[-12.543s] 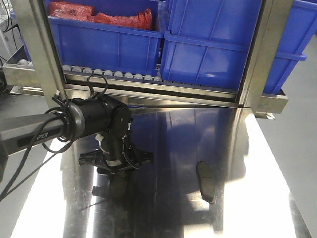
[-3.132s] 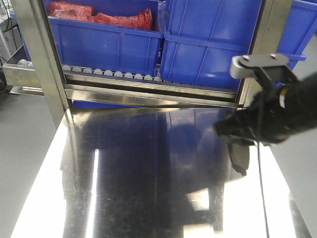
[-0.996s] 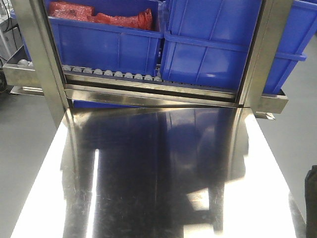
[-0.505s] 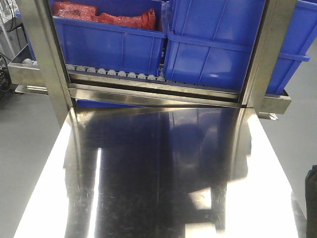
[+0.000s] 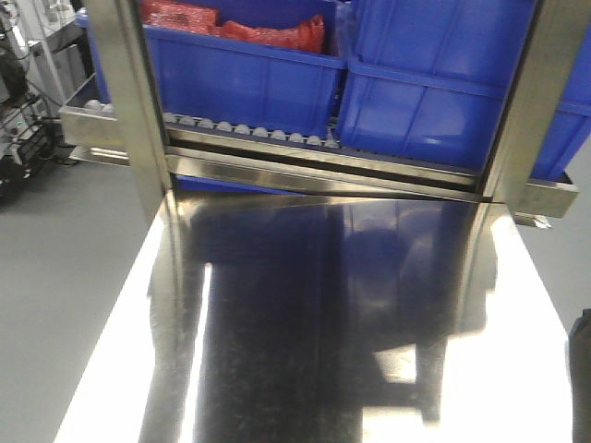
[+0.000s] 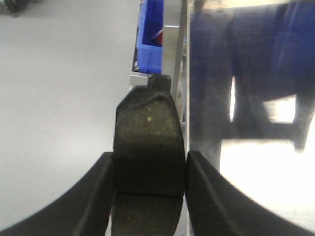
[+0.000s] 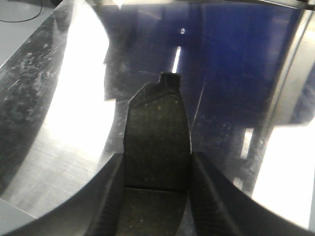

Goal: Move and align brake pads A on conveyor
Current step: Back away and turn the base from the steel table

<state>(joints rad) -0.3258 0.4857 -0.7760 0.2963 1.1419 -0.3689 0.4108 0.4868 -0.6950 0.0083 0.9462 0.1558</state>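
Left side first: the left gripper (image 6: 148, 156) is pinching a brake pad (image 6: 147, 130) between its two fingers (image 6: 93, 196). The jaws are closed in to just the pad's width, and the tabbed end is sticking out forward. That pad is hanging over the grey floor (image 6: 59, 98), right beside the edge of the shiny steel tabletop (image 6: 246, 73), with a blue bin (image 6: 150, 29) showing up ahead.

In the front view the tabletop is reflecting the blue bins (image 5: 434, 101). Red bags (image 5: 277, 35) are sitting in the left one, and a row of rollers (image 5: 249, 132) is running underneath.

Over on the right, the right gripper (image 7: 157, 158) is squeezing a second brake pad (image 7: 157, 123) the same way, jaws snug on its sides. It's hanging over the steel top, and it's not touching.
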